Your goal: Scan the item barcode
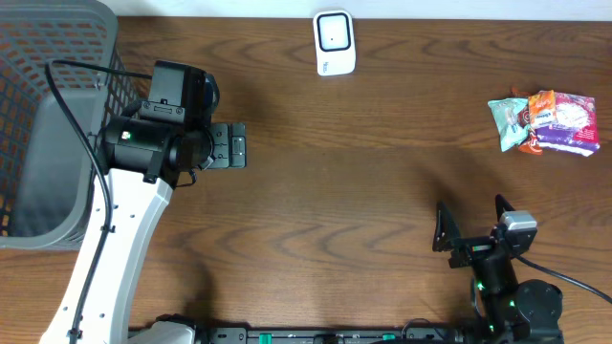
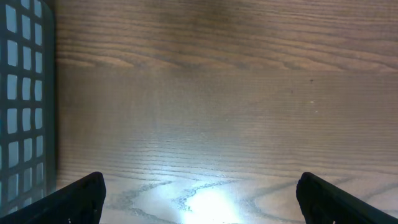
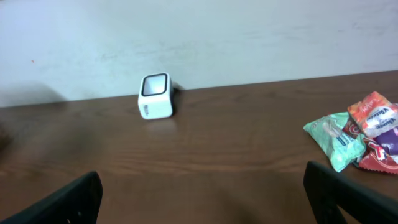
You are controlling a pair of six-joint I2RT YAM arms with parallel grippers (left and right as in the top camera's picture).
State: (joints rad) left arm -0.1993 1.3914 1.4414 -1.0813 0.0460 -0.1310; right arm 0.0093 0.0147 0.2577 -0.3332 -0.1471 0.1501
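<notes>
**A:** Where is the thing to be scanned?

**B:** A pile of bright plastic snack packets lies at about two o'clock on the brown wooden table, near its right edge. I can pick out a green packet, an orange one, a purple-and-white one and a red corner. They overlap, so I cannot count them. The print is too small to read, and I cannot make out a barcode.

**A:** Does the right wrist camera help?

**B:** Not much. There the pile sits at three o'clock and the frame edge cuts it off.

**A:** And the reader?

**B:** The white box-shaped barcode scanner stands at twelve o'clock by the far edge, well apart from the packets. From the right wrist its dark-rimmed window shows on top.

**A:** What about the claws?

**B:** The right gripper is at five o'clock, its fingers spread wide with nothing between them. Its own camera catches only two dark fingertips in the bottom corners.

The left gripper is at nine o'clock, just beside the grey plastic mesh basket, and the arm's body covers part of it. Its jaws also stand apart over bare wood.

**A:** Is anything unclear there?

**B:** The left wrist picture is soft, with a patch of glare at six o'clock. The basket is cut off at the left edge in both views.
</notes>
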